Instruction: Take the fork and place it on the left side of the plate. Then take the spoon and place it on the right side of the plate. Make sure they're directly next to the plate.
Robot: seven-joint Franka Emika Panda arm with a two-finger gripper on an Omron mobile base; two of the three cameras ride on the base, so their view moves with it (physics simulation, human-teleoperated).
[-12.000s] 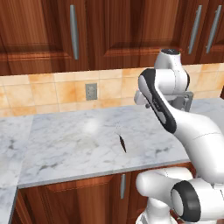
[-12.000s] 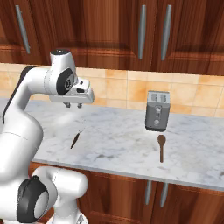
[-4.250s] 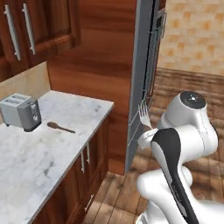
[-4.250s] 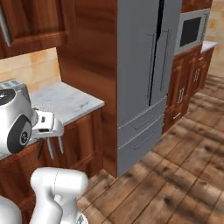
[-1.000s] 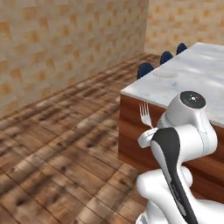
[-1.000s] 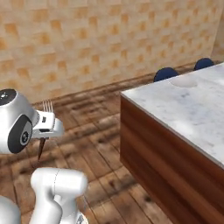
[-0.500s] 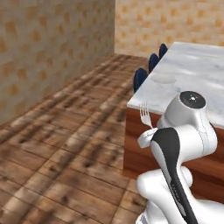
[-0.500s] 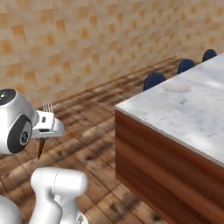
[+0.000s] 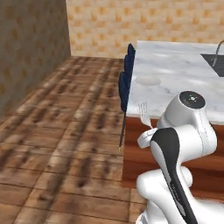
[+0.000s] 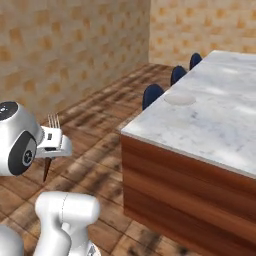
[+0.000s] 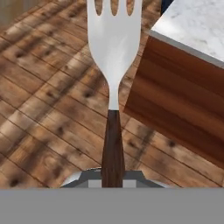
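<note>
My gripper (image 10: pixel 52 144) is shut on the fork (image 11: pixel 113 52), gripping its dark reddish-brown handle with the pale tines pointing up. The fork (image 9: pixel 144 113) rises beside my white arm, and its tines (image 10: pixel 53 120) stick up above the hand. I carry it in the air over the wooden floor, short of the marble island. The round off-white plate (image 9: pixel 148 80) lies flat near the island's left edge, also seen as the plate (image 10: pixel 180 99) on the near part of the marble top. The spoon is out of view.
The marble island (image 10: pixel 220 120) has dark wood sides, and its corner (image 11: pixel 183 30) is close ahead of my hand. Blue chairs (image 9: pixel 126 78) line its plate side, chairs (image 10: pixel 172 75) too. A sink and faucet (image 9: pixel 216 54) sit at the island's far right. Tiled walls surround open wooden floor (image 9: pixel 52 131).
The whole picture has shifted as the base drives and turns: the island and plate are now nearer and more central. The fork stays held in my shut gripper.
</note>
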